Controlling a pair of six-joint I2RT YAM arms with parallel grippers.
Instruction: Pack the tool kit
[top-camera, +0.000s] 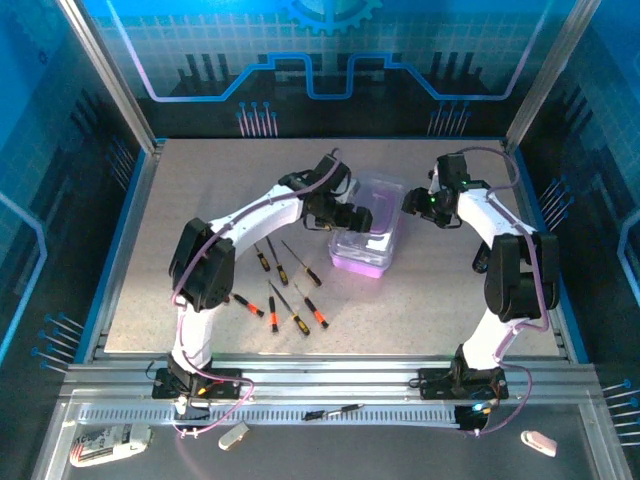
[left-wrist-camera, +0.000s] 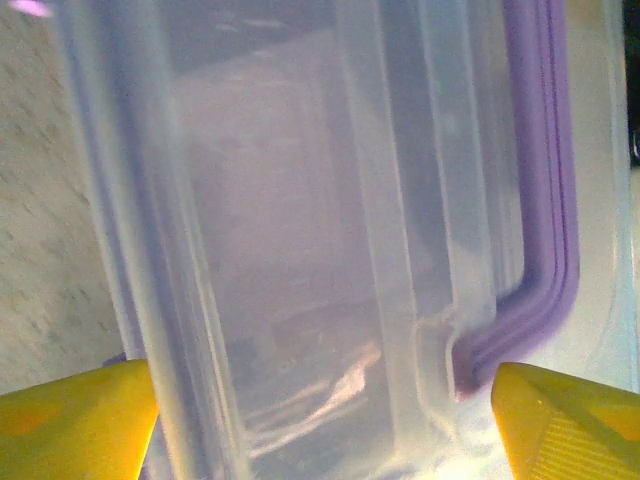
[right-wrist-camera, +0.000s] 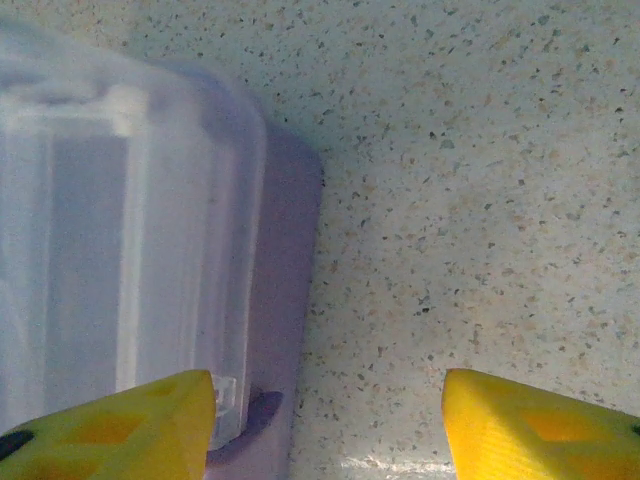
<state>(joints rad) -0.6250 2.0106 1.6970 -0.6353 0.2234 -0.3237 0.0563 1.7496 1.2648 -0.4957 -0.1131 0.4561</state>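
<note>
Case (top-camera: 365, 235): on the table (top-camera: 200, 190), long way running far to near, between both grippers.
Left gripper (left-wrist-camera: 322, 400): wide open, empty, lid right in front.
Right gripper (right-wrist-camera: 328, 400): open, empty, beside the case's corner.
Screwdrivers (top-camera: 285, 290): loose, nearer the left arm.

Overhead view looks down; wrist cameras closely share the case (left-wrist-camera: 300, 250).

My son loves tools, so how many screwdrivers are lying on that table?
7. Three screwdrivers lie just left of the tool case; four more lie nearer the front. The left arm may hide others, and a dark tool on the front ledge might be another.
</note>
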